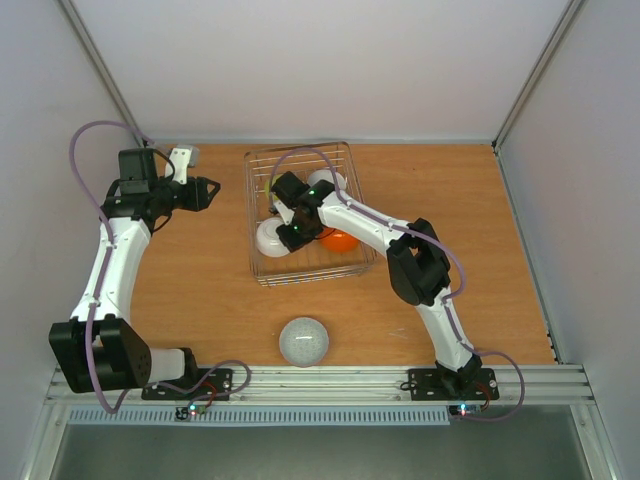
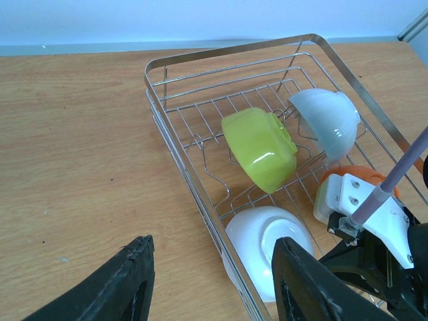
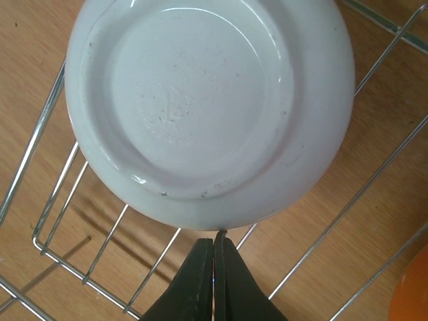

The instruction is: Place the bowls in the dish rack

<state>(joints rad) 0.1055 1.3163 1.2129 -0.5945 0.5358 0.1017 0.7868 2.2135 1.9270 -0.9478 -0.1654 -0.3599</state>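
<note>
The silver wire dish rack point(image 1: 262, 262) stands mid-table and also shows in the left wrist view point(image 2: 175, 144). It holds a yellow-green bowl point(image 2: 259, 147) on its side, a pale grey-white bowl point(image 2: 328, 120), an orange bowl point(image 1: 341, 241) partly hidden by the right arm, and an upside-down white bowl point(image 1: 268, 238) at the near left corner. My right gripper point(image 3: 215, 235) is shut inside the rack, its tips touching that white bowl's point(image 3: 207, 107) edge. A grey bowl point(image 1: 304, 341) stands upright on the table near the front. My left gripper point(image 1: 207, 192) is open and empty, left of the rack.
The table point(image 1: 200, 300) is bare wood with white walls on three sides. The right arm's wrist camera point(image 2: 364, 207) hangs over the rack's near left part. A metal rail point(image 1: 320, 380) runs along the front edge.
</note>
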